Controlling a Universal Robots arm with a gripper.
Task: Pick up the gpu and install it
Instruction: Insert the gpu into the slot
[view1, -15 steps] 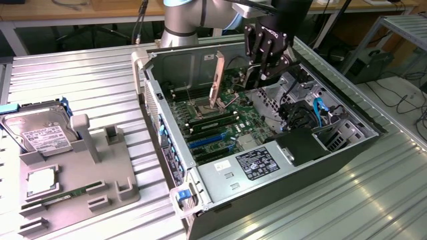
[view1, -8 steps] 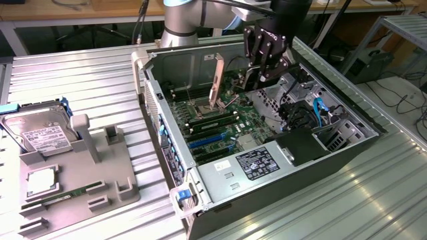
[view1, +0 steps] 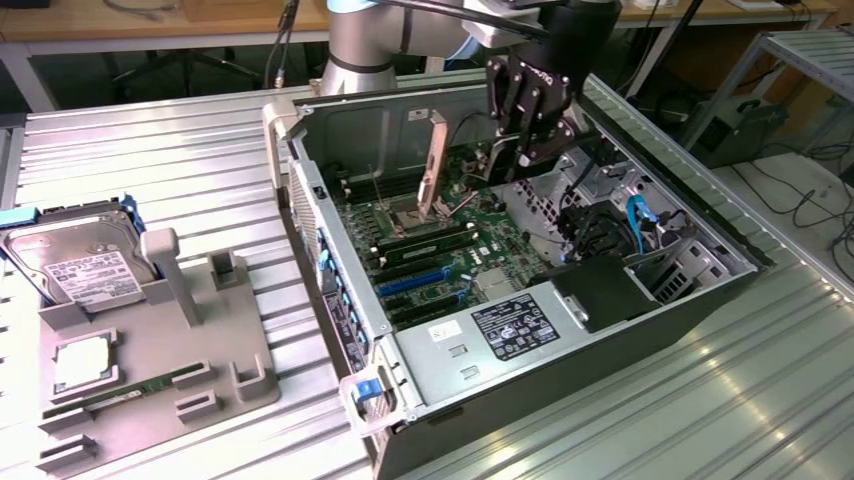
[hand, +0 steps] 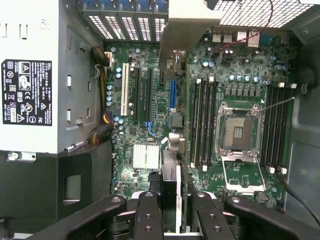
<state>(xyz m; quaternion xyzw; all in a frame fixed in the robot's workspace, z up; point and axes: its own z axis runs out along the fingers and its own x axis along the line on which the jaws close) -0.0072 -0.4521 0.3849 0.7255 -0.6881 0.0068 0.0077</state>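
One gpu (hand: 170, 181) clamped edge-on in the pincer (view1: 525, 155), long axis parallel to the motherboard slots (hand: 148, 95)

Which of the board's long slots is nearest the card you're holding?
The blue slot, in line with the card in the gripper; the white slot and black slots lie off toward the power supply.

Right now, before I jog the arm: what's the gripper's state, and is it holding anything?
Gripper: closed on the gpu, which it holds edge-on over the motherboard.
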